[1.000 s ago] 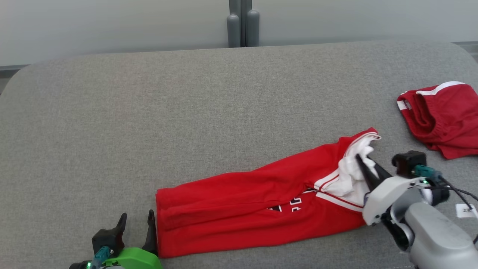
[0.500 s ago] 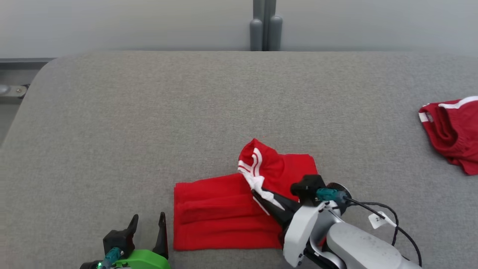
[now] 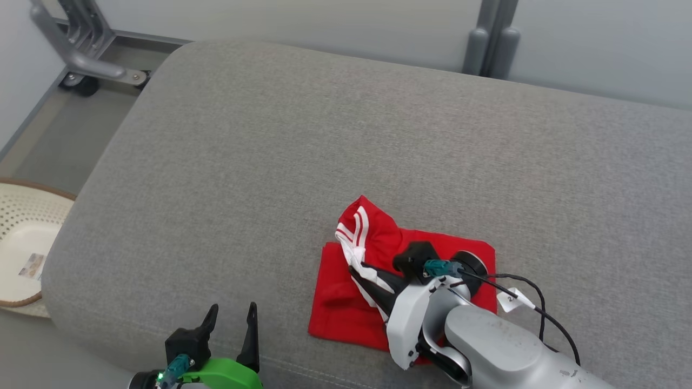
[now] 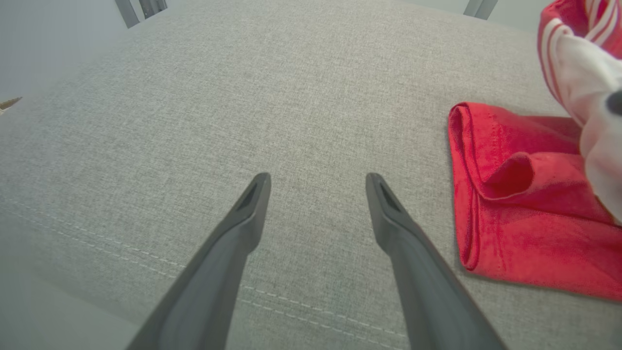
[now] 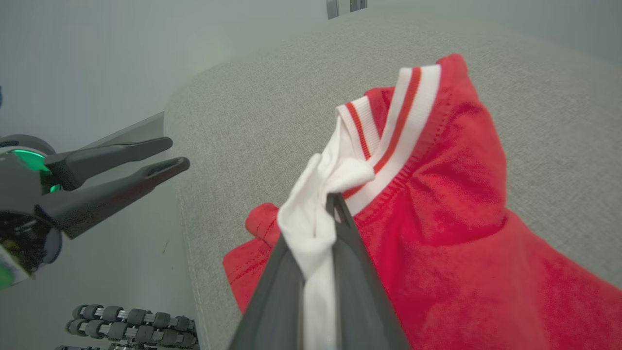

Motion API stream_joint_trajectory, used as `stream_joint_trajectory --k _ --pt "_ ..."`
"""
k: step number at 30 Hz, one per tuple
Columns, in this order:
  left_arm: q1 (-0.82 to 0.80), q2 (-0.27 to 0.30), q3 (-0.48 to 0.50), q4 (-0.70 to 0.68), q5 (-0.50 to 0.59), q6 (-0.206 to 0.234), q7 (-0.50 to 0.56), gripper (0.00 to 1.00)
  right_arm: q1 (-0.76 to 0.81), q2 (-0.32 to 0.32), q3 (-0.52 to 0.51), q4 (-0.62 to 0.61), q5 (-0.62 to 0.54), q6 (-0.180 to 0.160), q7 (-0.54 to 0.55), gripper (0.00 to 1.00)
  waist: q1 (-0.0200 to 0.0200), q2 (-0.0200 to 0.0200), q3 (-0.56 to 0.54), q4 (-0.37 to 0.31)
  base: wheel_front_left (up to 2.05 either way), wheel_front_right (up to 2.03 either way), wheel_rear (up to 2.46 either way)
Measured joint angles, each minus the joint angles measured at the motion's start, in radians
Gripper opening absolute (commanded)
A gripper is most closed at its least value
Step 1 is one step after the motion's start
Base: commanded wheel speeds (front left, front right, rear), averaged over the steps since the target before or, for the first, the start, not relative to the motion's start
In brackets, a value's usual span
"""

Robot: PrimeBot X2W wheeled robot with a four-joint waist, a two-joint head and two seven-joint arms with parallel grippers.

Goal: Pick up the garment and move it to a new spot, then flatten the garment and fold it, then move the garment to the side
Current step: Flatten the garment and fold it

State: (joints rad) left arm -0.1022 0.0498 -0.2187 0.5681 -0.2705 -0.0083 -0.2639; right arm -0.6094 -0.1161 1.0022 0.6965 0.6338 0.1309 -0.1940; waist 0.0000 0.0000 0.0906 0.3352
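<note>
A wide grey fabric-covered cushion with rounded corners and a stitched front seam. A red garment lies on it near the front edge, folded over itself, its white-striped end raised off the fabric. Beside the cushion's left end, a pale perforated basket sits on the floor.

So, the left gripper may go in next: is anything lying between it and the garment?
Nothing. In the left wrist view, bare grey cushion is all that separates the left gripper from the folded edge of the garment.
</note>
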Motion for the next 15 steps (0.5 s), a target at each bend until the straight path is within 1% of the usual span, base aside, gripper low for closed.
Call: stream_joint_trajectory --k 1,2,3,6,9,12,15 --pt "0.000 0.000 0.000 -0.002 0.000 0.000 0.000 1.00 -0.009 0.006 0.006 0.021 0.004 0.000 -0.002 0.13 0.0000 0.0000 0.002 0.013 0.00 0.00 0.00" --pt "0.000 0.000 0.001 -0.003 0.000 0.000 0.000 1.00 -0.016 0.011 0.007 0.040 0.011 0.000 -0.007 0.44 0.0000 0.0000 0.003 0.025 0.00 0.00 0.00" --pt "0.000 0.000 0.002 -0.005 0.000 0.001 0.000 1.00 -0.021 0.016 0.004 0.056 0.021 0.000 -0.013 1.00 0.0000 0.0000 0.005 0.035 0.00 0.00 0.00" --pt "0.001 0.000 0.008 -0.012 0.000 0.005 0.000 1.00 -0.037 0.030 -0.009 0.085 0.042 0.000 -0.040 1.00 0.0000 0.0000 0.013 0.050 0.00 0.00 0.00" --pt "0.002 0.000 0.018 -0.017 0.004 0.009 0.000 1.00 -0.047 0.035 -0.046 0.090 0.051 0.000 -0.061 1.00 0.0000 0.0000 0.016 0.039 0.00 0.00 0.00" --pt "0.004 0.000 0.033 -0.022 0.017 0.010 0.000 1.00 -0.047 0.013 -0.140 0.068 0.035 0.000 -0.065 1.00 0.0000 0.0000 0.018 0.014 0.00 0.00 0.00" --pt "0.005 0.000 0.055 -0.031 0.030 0.010 0.000 1.00 -0.009 -0.026 -0.298 0.015 -0.033 0.000 -0.068 1.00 0.0000 0.0000 0.014 -0.022 0.00 0.00 0.00"
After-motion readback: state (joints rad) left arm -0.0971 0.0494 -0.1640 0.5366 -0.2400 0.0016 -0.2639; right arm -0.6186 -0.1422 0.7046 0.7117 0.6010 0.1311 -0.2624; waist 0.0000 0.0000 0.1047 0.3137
